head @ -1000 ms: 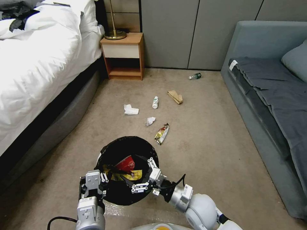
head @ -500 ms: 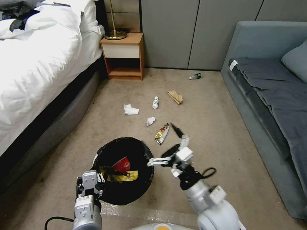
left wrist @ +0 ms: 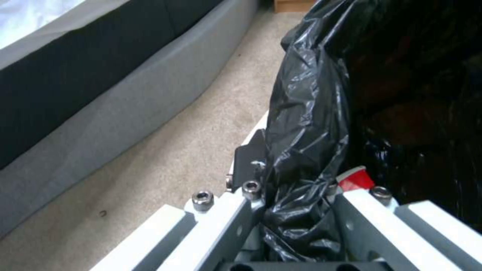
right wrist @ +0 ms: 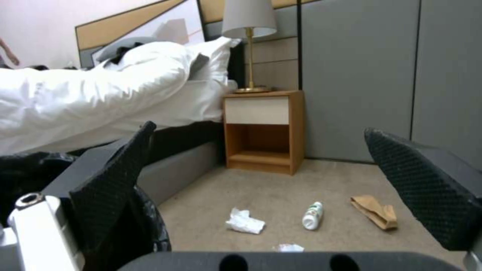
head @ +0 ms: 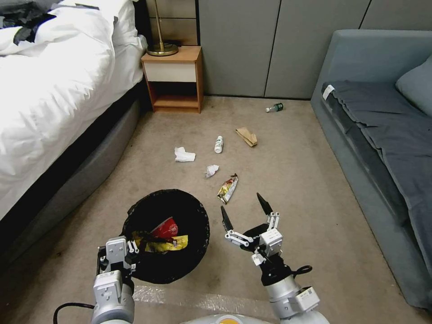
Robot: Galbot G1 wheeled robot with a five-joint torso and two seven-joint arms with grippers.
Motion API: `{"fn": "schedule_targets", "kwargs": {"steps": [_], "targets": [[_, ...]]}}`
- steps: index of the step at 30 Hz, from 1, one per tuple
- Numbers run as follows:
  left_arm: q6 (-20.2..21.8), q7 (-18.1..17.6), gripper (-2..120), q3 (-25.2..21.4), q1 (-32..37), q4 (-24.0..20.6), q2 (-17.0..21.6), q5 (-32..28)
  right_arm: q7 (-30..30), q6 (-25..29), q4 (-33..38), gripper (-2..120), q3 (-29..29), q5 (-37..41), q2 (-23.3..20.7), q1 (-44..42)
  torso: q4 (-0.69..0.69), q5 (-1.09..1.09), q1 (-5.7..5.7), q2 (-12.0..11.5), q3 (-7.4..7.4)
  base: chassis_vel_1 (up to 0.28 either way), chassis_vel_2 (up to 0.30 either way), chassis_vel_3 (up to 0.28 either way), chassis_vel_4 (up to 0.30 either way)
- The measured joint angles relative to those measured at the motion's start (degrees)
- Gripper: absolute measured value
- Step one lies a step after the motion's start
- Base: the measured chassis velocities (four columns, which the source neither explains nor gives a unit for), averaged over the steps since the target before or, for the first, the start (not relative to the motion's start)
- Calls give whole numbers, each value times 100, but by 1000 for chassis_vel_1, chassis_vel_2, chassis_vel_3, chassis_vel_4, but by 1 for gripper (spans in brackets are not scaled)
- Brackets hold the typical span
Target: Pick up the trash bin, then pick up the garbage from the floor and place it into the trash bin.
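Note:
The trash bin (head: 148, 270), lined with a black bag (left wrist: 311, 113), sits low in the head view with a red packet (head: 167, 227) and a yellow wrapper (head: 159, 245) inside. My left gripper (head: 118, 257) is shut on its left rim, pinching the bag (left wrist: 296, 188). My right gripper (head: 243, 210) hangs open and empty just right of the bin. Beyond it on the floor lies garbage: a foil wrapper (head: 227, 189), two tissues (head: 211, 170) (head: 184, 155), a white bottle (head: 218, 144), a brown paper bag (head: 247, 136) and a green bottle (head: 274, 107).
A bed (head: 45, 90) with a grey base runs along the left. A wooden nightstand (head: 173, 78) with a lamp stands at the back. A grey sofa (head: 382, 135) lines the right side. Open carpet lies between them.
My right gripper has come out from over the bin and swung to its right, open above the carpet. The bin, held by my left gripper, has shifted slightly left.

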Motion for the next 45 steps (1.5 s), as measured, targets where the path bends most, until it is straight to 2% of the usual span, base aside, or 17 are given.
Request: {"fn": "schedule_targets", "kwargs": {"steps": [12,36,45], "targets": [[19,-5,1,42,-38,25,-40,17,-36,-29,-15,100,108,115,-23,133,0,0,0,0,0,-14,21,18,-19],[-3,-13,1,81,-6,18,-46,33,-75,-68,93,100,245,147,-42,148,0,0,1,0,1,-149,144,144,-142],[-7,-16,1,94,-8,18,-50,33,-112,-50,105,100,254,147,-40,153,0,0,1,-1,1,-37,20,23,-24]]}}
